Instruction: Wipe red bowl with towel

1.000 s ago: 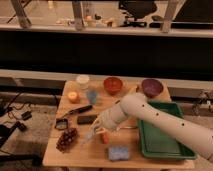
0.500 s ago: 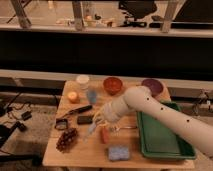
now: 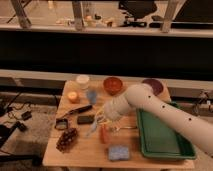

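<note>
On the left of the table [image 3: 55, 150] nothing of the task is in play: a dark clump [image 3: 67, 139] near the front corner, a black tool-like thing [image 3: 75, 111] lying slantwise, a small orange item [image 3: 73, 96] behind it.

Now the middle, and here is the action. The tool [image 3: 100, 120] hangs low over the table centre, just right of a dark block [image 3: 86, 119], fingers nearly closed. A pale grey-blue strip, the towel [image 3: 93, 129], dangles from it towards the table, so my read is that the towel is gripped and lifted. An orange upright thing [image 3: 104, 134] stands just below, and a blue square pad [image 3: 119, 152] sits near the front edge.

Further back and to the right, the red bowl [image 3: 113, 85] rests at the rear of the table, well apart from the tool, beside a purple bowl [image 3: 152, 86]. At far right lies the green tray [image 3: 161, 142].

So: the pick-up looks done; the carry to the bowl and the wipe itself are all still to come.

Against half a second ago, the arm has swung right and up, covering more of the purple bowl, and the tool has lifted a touch. The bowls have not moved.
</note>
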Controlling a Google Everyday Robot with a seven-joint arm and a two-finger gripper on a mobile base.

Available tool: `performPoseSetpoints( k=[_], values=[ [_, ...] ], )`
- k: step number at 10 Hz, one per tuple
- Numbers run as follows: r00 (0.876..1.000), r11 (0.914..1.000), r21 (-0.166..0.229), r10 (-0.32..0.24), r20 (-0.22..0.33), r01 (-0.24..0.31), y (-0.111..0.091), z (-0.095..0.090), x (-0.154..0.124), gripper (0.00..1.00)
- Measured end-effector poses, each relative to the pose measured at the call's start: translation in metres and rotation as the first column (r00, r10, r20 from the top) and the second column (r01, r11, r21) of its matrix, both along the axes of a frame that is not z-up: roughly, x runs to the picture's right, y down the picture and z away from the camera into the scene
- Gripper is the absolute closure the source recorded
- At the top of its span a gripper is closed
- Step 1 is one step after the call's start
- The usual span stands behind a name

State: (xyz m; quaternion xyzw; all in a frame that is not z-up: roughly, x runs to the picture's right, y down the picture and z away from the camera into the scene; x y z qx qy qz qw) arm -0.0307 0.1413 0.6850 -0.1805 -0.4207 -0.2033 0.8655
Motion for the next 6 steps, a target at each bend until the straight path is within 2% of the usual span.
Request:
performPoseSetpoints(
  k=[4,6],
  values=[
    [1.0,1.0,0.0,0.0,-0.001,0.0,0.0002,0.0004,0.0,0.82],
    [1.0,0.9997,0.021,0.016,-0.014,-0.016,-0.0042,0.0024,0.0008,0.82]
  ],
)
